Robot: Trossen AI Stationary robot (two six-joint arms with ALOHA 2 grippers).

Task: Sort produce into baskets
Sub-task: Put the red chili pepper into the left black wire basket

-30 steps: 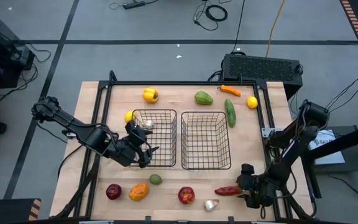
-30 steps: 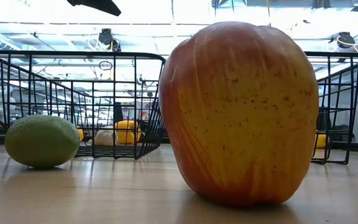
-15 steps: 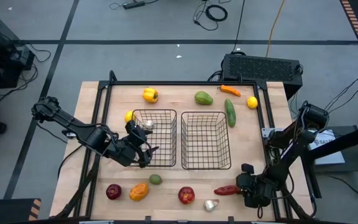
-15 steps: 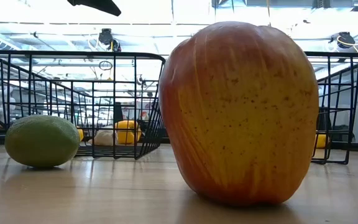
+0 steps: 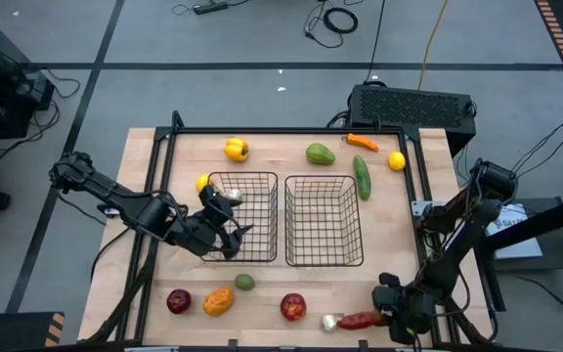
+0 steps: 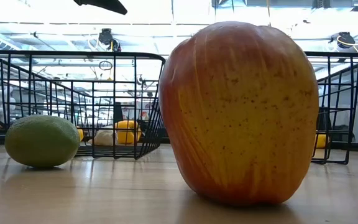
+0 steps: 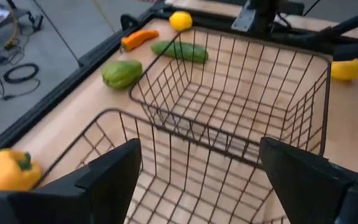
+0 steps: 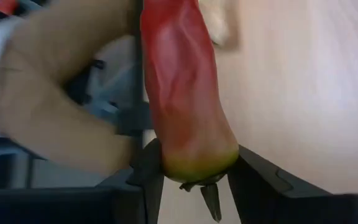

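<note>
The right pincer (image 5: 387, 315) sits low at the near edge of the light wooden surface (image 5: 399, 230), close to its right corner, closed on the stem end of a long red chili pepper (image 5: 362, 320); the right wrist view shows the pepper (image 8: 182, 99) wedged between the 2 dark fingers (image 8: 257, 180). A white garlic bulb (image 5: 329, 321) lies just beside the pepper's free tip. The left pincer (image 5: 225, 233) hangs over the left black wire-grid basket (image 5: 245, 179) with its jaws wide and nothing between them.

The step in hand looks like lifting the pepper and carrying it to the right black wire-grid basket (image 5: 324, 182), which appears empty. To do it well, the grip should stay firm, since only the stem end is clamped and the long body may swing or slip. A straight rise before any sideways travel would keep the tip from nudging the garlic, and it should clear the basket rim before release.

The rest of the produce lies scattered along the far and near edges.
</note>
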